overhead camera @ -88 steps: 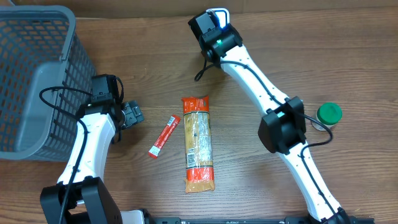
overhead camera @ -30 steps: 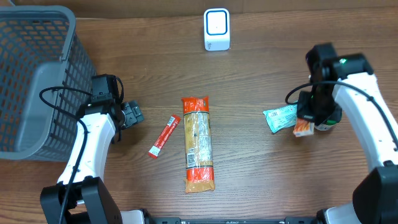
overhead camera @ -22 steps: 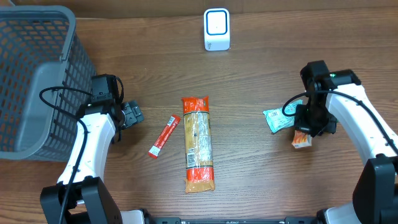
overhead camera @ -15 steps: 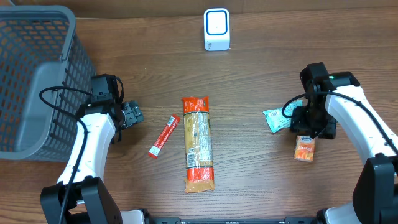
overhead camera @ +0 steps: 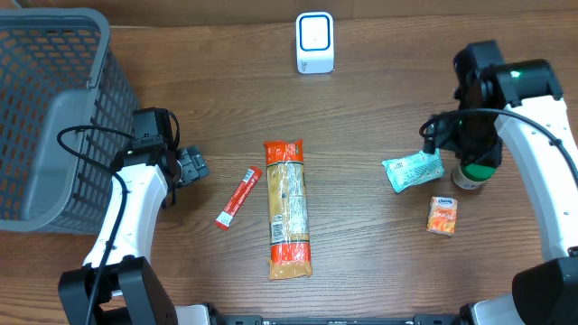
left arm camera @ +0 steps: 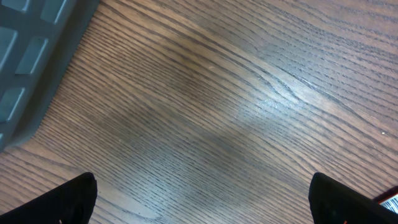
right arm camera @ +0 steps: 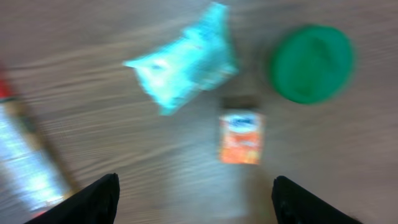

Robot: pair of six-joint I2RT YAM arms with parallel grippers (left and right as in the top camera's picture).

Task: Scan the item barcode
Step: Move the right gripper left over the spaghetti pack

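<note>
The white barcode scanner (overhead camera: 314,42) stands at the back of the table. A small orange box (overhead camera: 442,215) lies flat on the wood at the right, with a teal packet (overhead camera: 414,170) beside it. My right gripper (overhead camera: 440,135) hangs open above the teal packet and holds nothing. In the blurred right wrist view, the orange box (right arm camera: 241,138) and the teal packet (right arm camera: 186,59) lie below the gripper (right arm camera: 196,205). My left gripper (overhead camera: 190,167) rests open over bare wood at the left, its dark fingertips (left arm camera: 74,202) wide apart.
A green-lidded jar (overhead camera: 477,171) stands right of the teal packet. A long pasta pack (overhead camera: 288,208) and a red sachet (overhead camera: 238,198) lie mid-table. A grey mesh basket (overhead camera: 45,117) fills the far left, with its corner (left arm camera: 31,56) in the left wrist view.
My right gripper opened and let go of the orange box, which now lies on the table. The gripper then rose and moved back. The left arm has not moved.
</note>
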